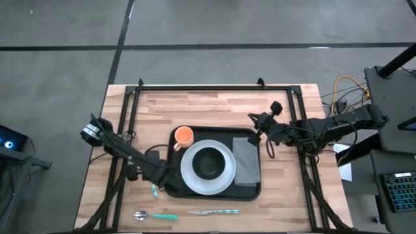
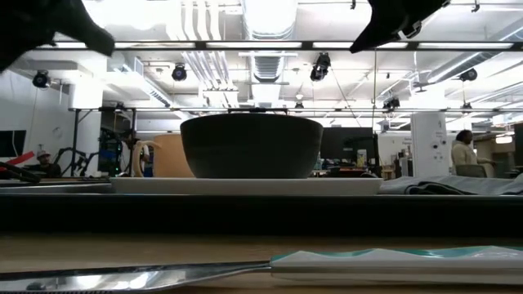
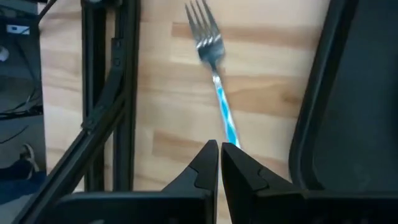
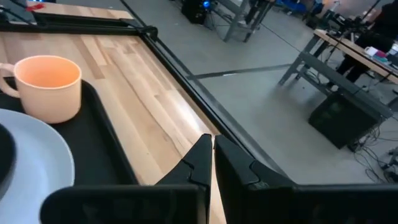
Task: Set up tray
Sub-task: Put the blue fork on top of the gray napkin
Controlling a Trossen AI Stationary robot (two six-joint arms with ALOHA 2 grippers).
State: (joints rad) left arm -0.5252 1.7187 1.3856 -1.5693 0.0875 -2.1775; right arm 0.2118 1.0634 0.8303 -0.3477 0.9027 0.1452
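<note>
The black tray (image 1: 214,187) lies mid-table. It carries an orange cup (image 1: 184,136), a white plate (image 1: 188,174) with a black bowl (image 1: 209,162), and a grey folded napkin (image 1: 246,160). A teal-handled fork (image 3: 214,68) lies flat on the wood just off the tray's left rim (image 3: 311,118). My left gripper (image 3: 219,155) is shut, with its tips over the fork's handle end. My right gripper (image 4: 211,144) is shut and hovers above the tray's far right corner (image 1: 255,132), holding nothing. My left gripper comes along the fork from its handle end. The teal handle (image 3: 230,132) runs out of sight behind one fingertip (image 3: 239,155), not into the slit between the fingers. The gripper does not touch the fork.
A teal-handled spoon (image 1: 155,216) and a knife (image 1: 214,212) lie on the wood between the tray and the table's near edge. Black frame rails (image 1: 123,117) run along the table's left, right and far sides. Bare wood shows beyond the tray's far rim (image 1: 208,107).
</note>
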